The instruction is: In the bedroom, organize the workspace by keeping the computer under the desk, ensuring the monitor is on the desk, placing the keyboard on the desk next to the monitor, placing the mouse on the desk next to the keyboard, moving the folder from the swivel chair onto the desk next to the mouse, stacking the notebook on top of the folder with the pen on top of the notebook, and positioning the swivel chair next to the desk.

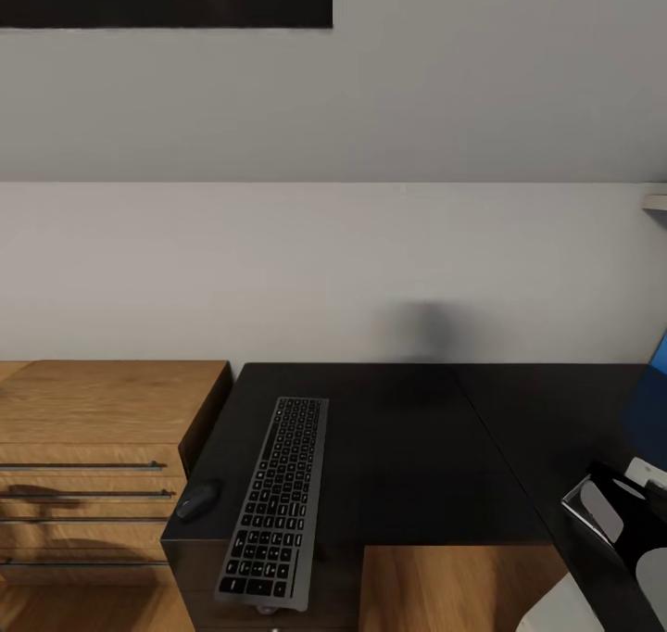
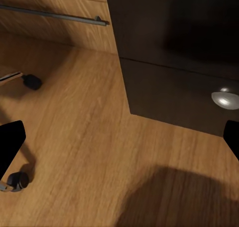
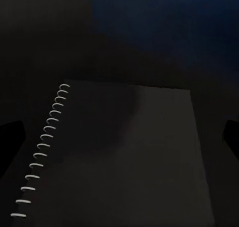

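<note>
**Keyboard and mouse on the desk, notebook under the right gripper**

Black and glossy, the desk [image 1: 408, 447] stretches along the pale wall and turns a corner toward the right. On its left end lies the keyboard [image 1: 276, 502], long side running away from the wall, its near end just over the front edge. Just beside it, on the side toward the wooden dresser [image 1: 93, 447], sits the small dark mouse [image 1: 196, 499], close to the desk's left edge and apart from the keyboard by a narrow gap. The dresser stands against the desk's left side, with thin metal bar handles across its drawers.

At the far right of the head view a strip of bright blue, the monitor's screen, shows on the desk by the picture's edge; part of the robot's right arm [image 1: 611, 521] reaches in below it.

The right gripper [image 3: 119, 137] hovers with its fingers spread wide, one dark fingertip [image 3: 10, 137] at each side of the wrist view. Between them lies the notebook [image 3: 129, 157], grey with a white spiral binding, on the dark desk top, with a blue surface beyond it; neither finger touches it.

The left gripper [image 2: 119, 137] is likewise spread open and holds nothing, hanging over the wooden floor [image 2: 79, 137] beside the desk's black drawer front with its round silver knob [image 2: 226, 98]. Two black casters [image 2: 32, 81] of the swivel chair stand on the floor nearby.
</note>
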`<state>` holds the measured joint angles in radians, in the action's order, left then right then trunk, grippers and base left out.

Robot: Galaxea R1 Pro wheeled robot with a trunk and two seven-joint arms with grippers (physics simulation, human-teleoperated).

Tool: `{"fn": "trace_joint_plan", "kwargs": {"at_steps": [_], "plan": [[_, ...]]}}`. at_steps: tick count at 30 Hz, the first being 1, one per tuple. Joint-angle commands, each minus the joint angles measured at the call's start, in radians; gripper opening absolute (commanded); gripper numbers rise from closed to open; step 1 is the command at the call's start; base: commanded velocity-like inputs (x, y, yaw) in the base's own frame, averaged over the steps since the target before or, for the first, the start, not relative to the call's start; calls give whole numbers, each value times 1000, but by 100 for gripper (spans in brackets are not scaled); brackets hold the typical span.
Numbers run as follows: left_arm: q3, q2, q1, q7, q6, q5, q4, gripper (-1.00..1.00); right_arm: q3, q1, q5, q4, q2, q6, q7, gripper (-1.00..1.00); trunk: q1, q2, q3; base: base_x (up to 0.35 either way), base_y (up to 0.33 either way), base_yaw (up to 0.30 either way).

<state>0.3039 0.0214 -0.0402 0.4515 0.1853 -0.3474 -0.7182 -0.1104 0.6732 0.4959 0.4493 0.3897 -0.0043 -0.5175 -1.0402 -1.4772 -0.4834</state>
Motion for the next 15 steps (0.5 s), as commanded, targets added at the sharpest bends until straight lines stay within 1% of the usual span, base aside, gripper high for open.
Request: {"fn": "trace_joint_plan", "kwargs": {"at_steps": [1, 15], "plan": [[7, 1, 0, 7, 5, -10, -1, 100, 1, 0, 9, 2, 0, 0, -3, 100, -4, -8, -4, 0, 0, 0], [8, 0, 0, 7, 4, -10, -1, 100, 2, 0, 7, 1, 1, 0, -3, 100, -58, -106, -48, 0, 0, 0]]}}
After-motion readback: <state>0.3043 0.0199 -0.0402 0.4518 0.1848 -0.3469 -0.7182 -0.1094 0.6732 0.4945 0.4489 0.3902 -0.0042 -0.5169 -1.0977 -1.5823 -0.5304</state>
